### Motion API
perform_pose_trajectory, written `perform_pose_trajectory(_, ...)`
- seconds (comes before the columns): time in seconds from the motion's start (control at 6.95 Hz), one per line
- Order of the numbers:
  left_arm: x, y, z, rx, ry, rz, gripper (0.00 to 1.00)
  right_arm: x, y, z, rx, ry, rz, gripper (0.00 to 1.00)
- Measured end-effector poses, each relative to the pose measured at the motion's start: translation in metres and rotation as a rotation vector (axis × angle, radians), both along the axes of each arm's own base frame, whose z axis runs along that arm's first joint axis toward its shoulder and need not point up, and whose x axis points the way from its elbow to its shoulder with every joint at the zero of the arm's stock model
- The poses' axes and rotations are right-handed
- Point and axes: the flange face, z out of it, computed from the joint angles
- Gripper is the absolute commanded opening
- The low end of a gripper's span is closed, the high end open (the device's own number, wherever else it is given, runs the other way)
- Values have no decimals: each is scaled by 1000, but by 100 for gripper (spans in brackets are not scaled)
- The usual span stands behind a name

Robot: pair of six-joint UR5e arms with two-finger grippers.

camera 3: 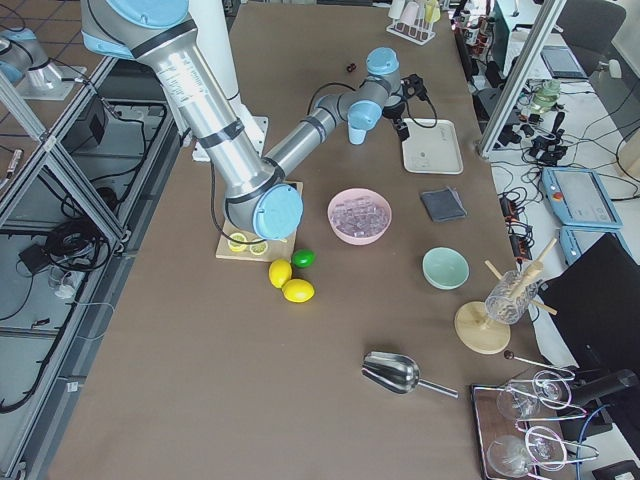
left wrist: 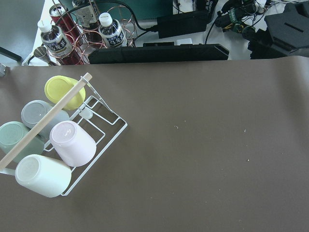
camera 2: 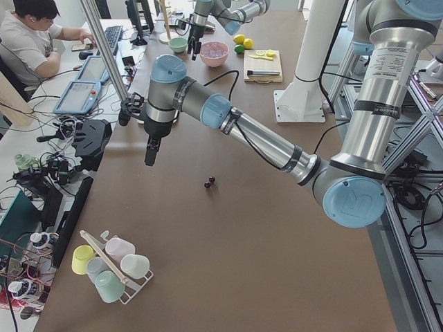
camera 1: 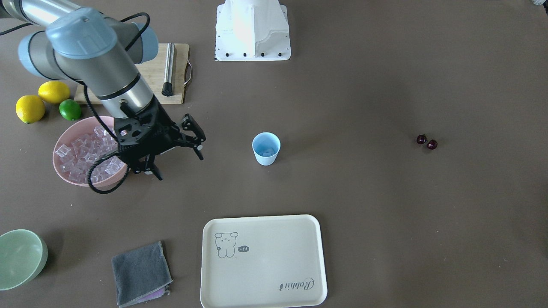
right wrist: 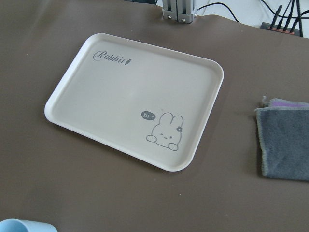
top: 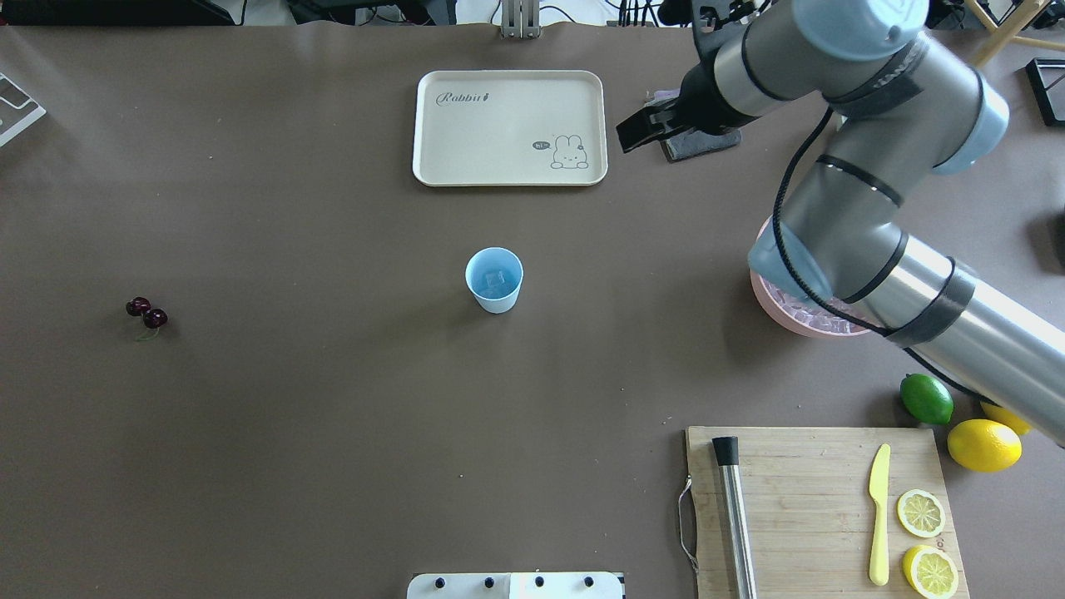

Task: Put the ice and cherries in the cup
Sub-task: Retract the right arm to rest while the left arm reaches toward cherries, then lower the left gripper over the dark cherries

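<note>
Nearest the front-facing camera, the cream tray is lying flat at the 6 o'clock edge of the table, with a folded grey cloth just beside it at its 9 o'clock and a pale green bowl sitting farther out the same way. Taking the cup as the dial's centre in that view, it is standing upright in the middle of the table. Most of the ice is filling the pink bowl at 9 o'clock, well apart from the cup, and at least one piece is showing at the cup's bottom. The cherries are lying close together far out at 3 o'clock on the bare table. I am hovering my right gripper above the table with its jaws spread wide and nothing between them. In this view it is showing against the pink bowl's 3 o'clock rim, while from overhead it is showing between tray and cloth. My left gripper is hanging point-down above the table on the cherries' side, seen only from the side, and I cannot tell how its jaws are standing. Two lemons and a lime are sitting at the pink bowl's 11 o'clock.
</note>
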Motion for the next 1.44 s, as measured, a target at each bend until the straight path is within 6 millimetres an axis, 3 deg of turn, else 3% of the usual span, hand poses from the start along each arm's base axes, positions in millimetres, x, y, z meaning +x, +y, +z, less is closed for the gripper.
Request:
perform_pose_trajectory(0.14, 39, -2, -6, 9, 42, 17, 98, 71, -21, 30, 0, 32, -3, 100)
perform_pose_trajectory(0.29, 82, -3, -11, 29, 66, 42, 98, 126, -25, 64, 0, 68, -10, 100)
perform_pose_trajectory(0.43, 118, 0, -14, 61, 71, 75, 98, 159, -22, 98, 0, 106, -17, 100)
perform_pose_trajectory(0.58, 152, 6, -13, 74, 72, 126, 98, 176, -18, 120, -11, 129, -12, 100)
perform_pose_trajectory(0.86, 210, 17, 2, 57, 65, 228, 97, 189, -14, 142, -37, 150, 5, 100)
perform_pose_trajectory(1.44, 239, 5, 82, 119, -59, 466, 97, 194, -15, 149, -42, 165, 23, 100)
